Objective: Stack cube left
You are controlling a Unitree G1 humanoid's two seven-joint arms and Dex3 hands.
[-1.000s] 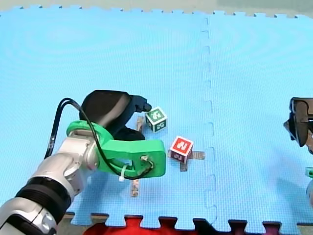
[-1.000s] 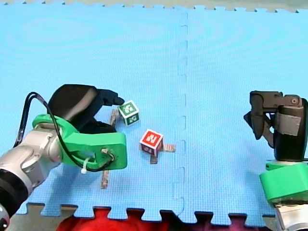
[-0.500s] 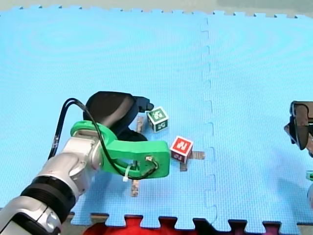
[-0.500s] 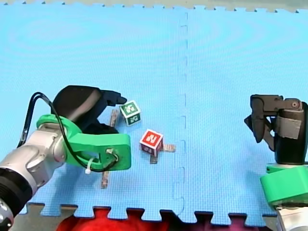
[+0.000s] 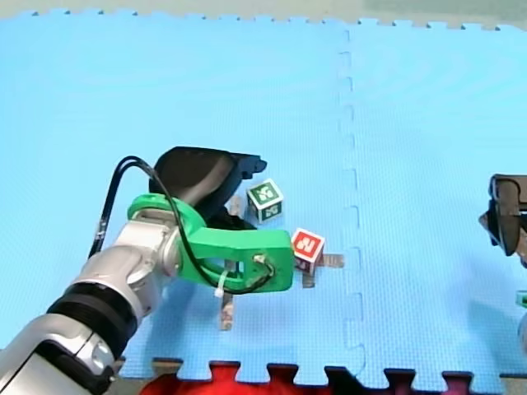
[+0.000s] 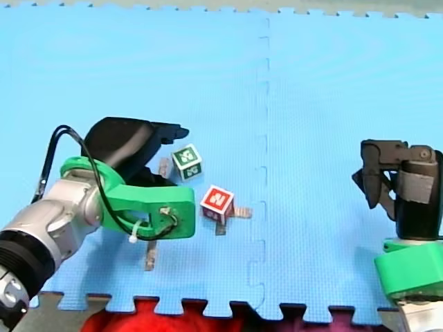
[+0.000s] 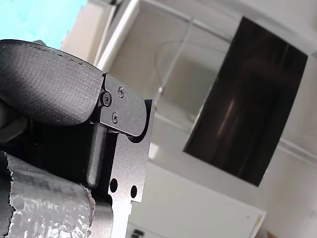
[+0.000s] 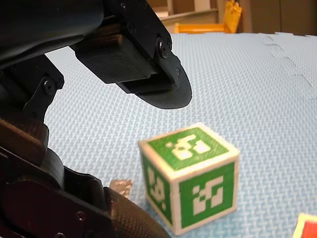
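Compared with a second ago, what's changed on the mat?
The left hand moved forward and right, its fingers now reaching toward the green cube, holding nothing. Green cube and red cube stayed put; the open right hand at the mat's right edge barely shifted.

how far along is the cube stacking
Nothing stacked yet: the green cube and red cube sit apart on the mat. In hand: the left robot hand is open beside the green cube, not gripping it. The right robot hand is open at the mat's right edge. Left: grasp, lift, stack.
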